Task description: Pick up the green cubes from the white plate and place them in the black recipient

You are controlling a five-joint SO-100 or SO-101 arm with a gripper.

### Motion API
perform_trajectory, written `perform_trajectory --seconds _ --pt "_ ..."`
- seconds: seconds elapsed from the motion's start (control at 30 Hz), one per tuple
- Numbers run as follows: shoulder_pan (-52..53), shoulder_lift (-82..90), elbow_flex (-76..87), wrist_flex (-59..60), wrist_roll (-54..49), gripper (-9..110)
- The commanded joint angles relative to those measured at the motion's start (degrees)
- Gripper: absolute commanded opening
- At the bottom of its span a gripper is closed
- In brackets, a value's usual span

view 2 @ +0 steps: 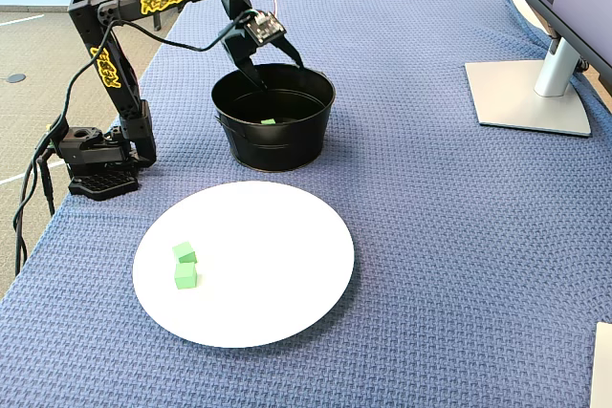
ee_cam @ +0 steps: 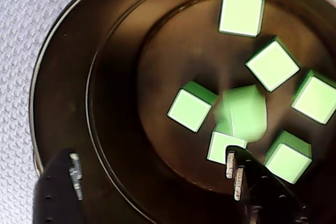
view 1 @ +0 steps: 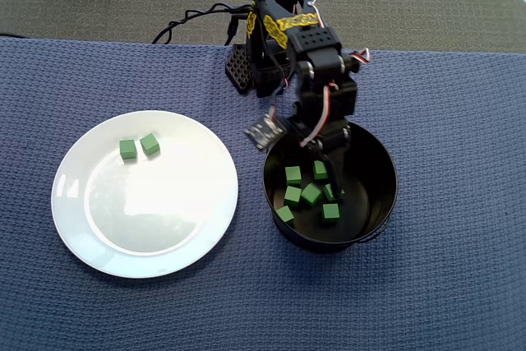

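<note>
Seven cubes (ee_cam: 190, 109) lay in the pot (view 1: 380, 160) below the claw (ee_cam: 157, 179), whose jaws stood wide and empty, one blurred as if just dropped, so next it would need to cross to the plate (view 1: 82, 228) for the remaining two (view 1: 138, 147).

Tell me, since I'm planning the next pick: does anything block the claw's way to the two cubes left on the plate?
Nothing visible does. Only the pot's rim, bare blue cloth and the plate's edge separate the claw from the small green cubes.
</note>
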Motion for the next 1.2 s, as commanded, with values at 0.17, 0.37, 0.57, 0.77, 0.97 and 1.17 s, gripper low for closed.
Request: perform_trajectory --seconds 0.17,0.37,0.57,0.77,0.97,1.17 --pt "14.9 18.7 -11.0 8.6 4.6 24" --pt "29.7 25.7 -1.4 10.3 -2.0 21" --pt "39.9 25.3 19.4 -3.4 -15.4 21" --pt "47.0 18.6 28.0 -14.9 -13.4 19" --pt "50.4 9.1 27.6 -17.8 -11.5 19" --pt "50.8 -2.9 22.1 -15.4 -18.9 19"
